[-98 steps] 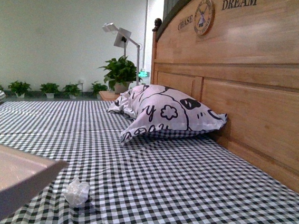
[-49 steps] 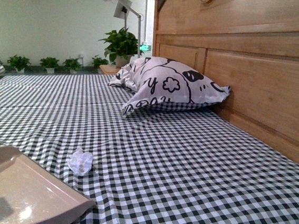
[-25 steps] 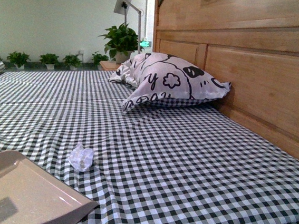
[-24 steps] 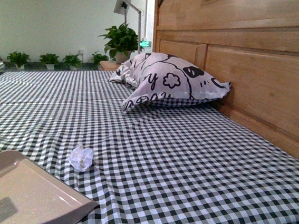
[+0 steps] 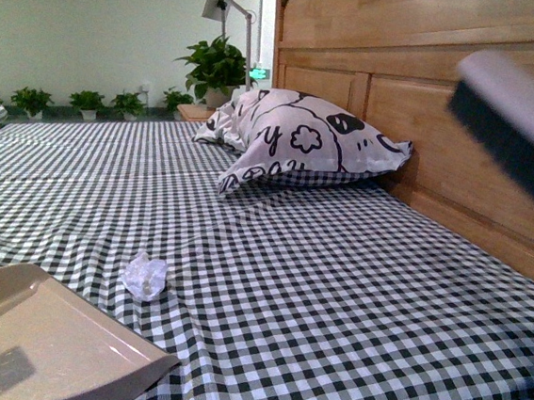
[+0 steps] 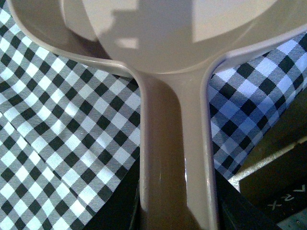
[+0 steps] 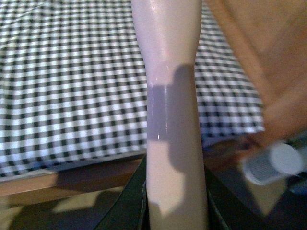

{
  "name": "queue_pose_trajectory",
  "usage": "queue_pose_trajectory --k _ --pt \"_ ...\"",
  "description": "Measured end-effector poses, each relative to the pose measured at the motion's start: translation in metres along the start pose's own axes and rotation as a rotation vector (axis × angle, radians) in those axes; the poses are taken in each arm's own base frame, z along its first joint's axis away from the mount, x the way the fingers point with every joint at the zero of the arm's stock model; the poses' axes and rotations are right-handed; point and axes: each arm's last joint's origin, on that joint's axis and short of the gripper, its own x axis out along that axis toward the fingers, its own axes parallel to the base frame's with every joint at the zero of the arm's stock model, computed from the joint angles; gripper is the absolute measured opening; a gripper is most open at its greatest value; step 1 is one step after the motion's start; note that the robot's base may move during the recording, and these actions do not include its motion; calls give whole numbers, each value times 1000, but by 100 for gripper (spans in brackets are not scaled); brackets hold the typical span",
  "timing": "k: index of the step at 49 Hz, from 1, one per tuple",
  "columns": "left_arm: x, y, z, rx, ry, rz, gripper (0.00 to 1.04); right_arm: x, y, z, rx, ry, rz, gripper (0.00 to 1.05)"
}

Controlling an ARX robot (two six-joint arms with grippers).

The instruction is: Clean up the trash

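Covering the whole bed, a black-and-white gingham sheet [image 5: 334, 292] lies mostly flat, with soft creases running across it. A tall panelled headboard [image 5: 424, 45] of warm, grained wood rises along the right. A plump white pillow [image 5: 301, 142] printed with black drawings leans against it. Behind stands a plain pale wall [image 5: 76, 21], with a row of small potted plants [image 5: 87, 100] at its foot, a bigger leafy plant [image 5: 214, 63] and a white jointed lamp [image 5: 215, 1].

The trash [image 5: 144, 276], a small crumpled white wad, sits on the sheet near the robot's left, just beyond the lip of a smooth beige plastic dustpan [image 5: 35, 348]. The left claw [image 6: 175, 215] is clenched on the dustpan's long handle. The right claw [image 7: 175, 211] grasps the glossy handle of a brush [image 5: 515, 129]. The brush's head is blurred, pale-backed and dark-bristled, and hangs in the air before the headboard, well apart from the trash.
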Motion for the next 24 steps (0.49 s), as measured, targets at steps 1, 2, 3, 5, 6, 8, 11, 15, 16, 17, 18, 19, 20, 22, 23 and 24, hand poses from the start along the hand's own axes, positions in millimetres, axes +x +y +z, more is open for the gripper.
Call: queue_pose_trajectory --k 1,2,3,5,6,8,11,15,16,17,18,19,20,22,23,24 --pt "0 0 0 0 0 0 26 9 3 4 -4 12 26 20" --pt "0 0 0 0 -1 -1 26 23 8 9 -8 37 58 20" --pt "0 0 0 1 -1 -1 26 33 10 11 -11 54 68 20" --pt "0 0 0 1 0 -1 26 54 18 18 -20 86 108 20" --pt "0 0 0 1 0 -1 26 63 22 21 -22 102 127 20" --pt "0 0 0 2 0 -1 26 83 31 28 -19 137 170 20" --pt "0 0 0 2 0 -1 26 106 43 34 -29 170 199 20" --pt "0 0 0 2 0 -1 26 126 55 38 -29 205 231 20" --pt "0 0 0 2 0 -1 26 133 60 39 -29 216 240 20" --pt "0 0 0 2 0 -1 26 137 62 40 -27 221 242 20" --pt "0 0 0 2 0 -1 26 143 66 41 -26 230 248 20" --pt "0 0 0 2 0 -1 26 146 68 42 -27 235 249 20" --pt "0 0 0 2 0 -1 26 152 72 43 -29 244 253 20" --pt "0 0 0 2 0 -1 26 160 78 45 -31 252 258 20" --pt "0 0 0 2 0 -1 26 165 82 46 -32 257 262 20" --pt "0 0 0 2 0 -1 26 167 84 46 -33 258 264 20"
